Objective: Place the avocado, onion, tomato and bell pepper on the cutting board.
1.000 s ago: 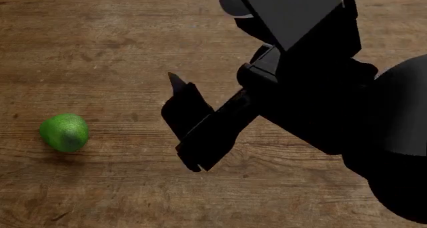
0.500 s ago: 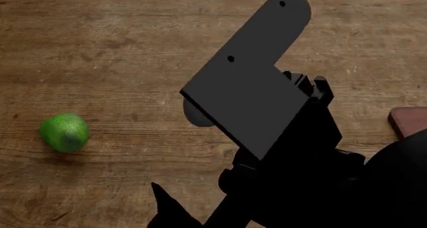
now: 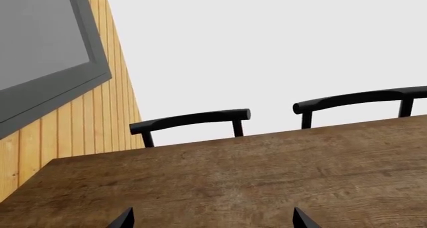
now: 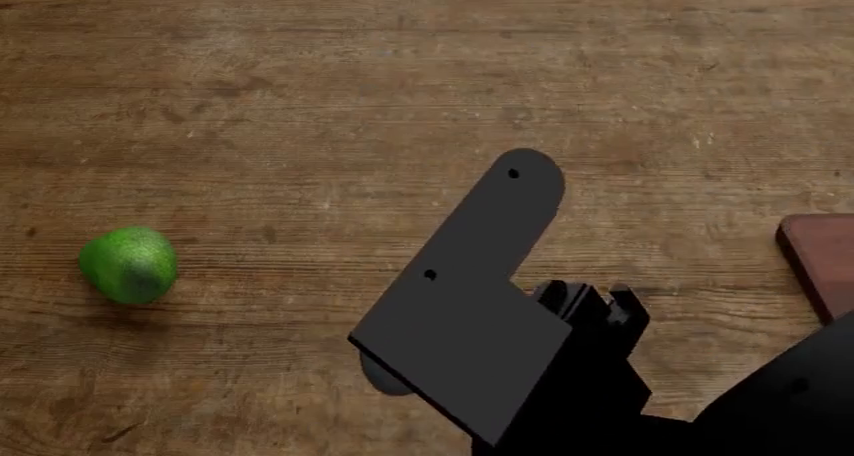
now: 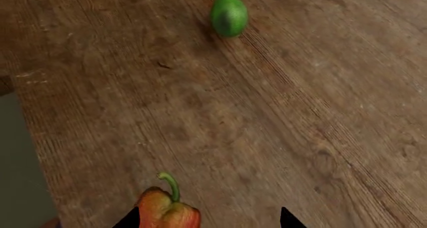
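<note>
A brown wooden table (image 4: 334,86) with visible grain and small scuffs is being shown as the surface carrying everything. The avocado (image 4: 128,265) is lying directly on it toward the left of the head view, on bare wood. At the right edge of that view, a corner of the cutting board (image 4: 817,258) is being seen resting flat on the tabletop. In the right wrist view, the bell pepper (image 5: 168,213) is being seen near the table's edge, well apart from the avocado

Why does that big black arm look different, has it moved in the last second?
Yes. Against the still avocado, the right arm has pulled down toward the near table edge.
</note>
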Controlling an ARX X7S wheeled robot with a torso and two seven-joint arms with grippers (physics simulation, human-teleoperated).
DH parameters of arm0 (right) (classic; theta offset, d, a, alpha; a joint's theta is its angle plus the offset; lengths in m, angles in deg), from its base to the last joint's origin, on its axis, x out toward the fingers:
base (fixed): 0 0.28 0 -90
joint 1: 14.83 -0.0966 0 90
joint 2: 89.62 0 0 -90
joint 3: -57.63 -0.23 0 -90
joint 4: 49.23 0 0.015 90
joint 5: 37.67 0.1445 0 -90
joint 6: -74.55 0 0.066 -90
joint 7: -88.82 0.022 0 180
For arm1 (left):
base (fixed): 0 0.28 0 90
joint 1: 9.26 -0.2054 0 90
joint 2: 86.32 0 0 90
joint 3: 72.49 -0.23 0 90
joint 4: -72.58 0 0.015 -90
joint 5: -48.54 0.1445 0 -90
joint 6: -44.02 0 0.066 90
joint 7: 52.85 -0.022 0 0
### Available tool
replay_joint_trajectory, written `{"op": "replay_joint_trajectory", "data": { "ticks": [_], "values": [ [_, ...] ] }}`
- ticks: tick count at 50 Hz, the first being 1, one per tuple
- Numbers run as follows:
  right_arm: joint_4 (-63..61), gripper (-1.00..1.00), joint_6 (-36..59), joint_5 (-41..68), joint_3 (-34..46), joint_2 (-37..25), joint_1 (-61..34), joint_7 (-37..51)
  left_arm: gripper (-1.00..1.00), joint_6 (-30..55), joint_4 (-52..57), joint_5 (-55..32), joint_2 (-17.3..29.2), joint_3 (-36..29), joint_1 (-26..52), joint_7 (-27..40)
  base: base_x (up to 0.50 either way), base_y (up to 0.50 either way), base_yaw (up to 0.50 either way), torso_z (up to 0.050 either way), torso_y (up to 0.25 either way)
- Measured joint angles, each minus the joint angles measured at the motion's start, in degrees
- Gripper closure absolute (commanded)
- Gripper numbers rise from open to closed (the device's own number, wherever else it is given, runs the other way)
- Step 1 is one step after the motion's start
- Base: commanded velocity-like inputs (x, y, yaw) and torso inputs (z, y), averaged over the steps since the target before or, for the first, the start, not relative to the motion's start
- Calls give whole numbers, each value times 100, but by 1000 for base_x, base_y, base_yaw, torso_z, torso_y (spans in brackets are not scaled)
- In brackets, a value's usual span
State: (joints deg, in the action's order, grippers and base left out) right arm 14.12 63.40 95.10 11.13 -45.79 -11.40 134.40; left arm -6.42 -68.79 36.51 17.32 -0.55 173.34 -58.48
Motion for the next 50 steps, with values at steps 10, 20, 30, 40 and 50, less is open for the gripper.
{"op": "replay_joint_trajectory", "data": {
  "ticks": [10, 20, 30, 40, 50],
  "values": [
    [-47, -100, -9, -9, 125, 16, 182, -65, -100, 14, 19, -7, 13, -8, -1, 6, 0, 0, 0, 0, 0],
    [-77, -100, -7, -201, 110, 75, 473, -232, -100, 36, 61, -18, 28, -11, -24, 20, 0, 0, 0, 0, 0],
    [-97, -100, 33, -500, 28, 148, 797, -464, -100, 43, 61, -20, 32, -24, 0, 26, 0, 0, 0, 0, 0],
    [-96, -100, 95, -859, -31, 224, 1132, -702, -100, 33, 62, -26, 44, -28, -8, 33, 0, 0, 0, 0, 0],
    [-106, -100, 155, -1267, -108, 260, 1502, -977, -100, 30, 74, -35, 49, -34, -43, 43, 0, 0, 0, 0, 0]
  ]
}}
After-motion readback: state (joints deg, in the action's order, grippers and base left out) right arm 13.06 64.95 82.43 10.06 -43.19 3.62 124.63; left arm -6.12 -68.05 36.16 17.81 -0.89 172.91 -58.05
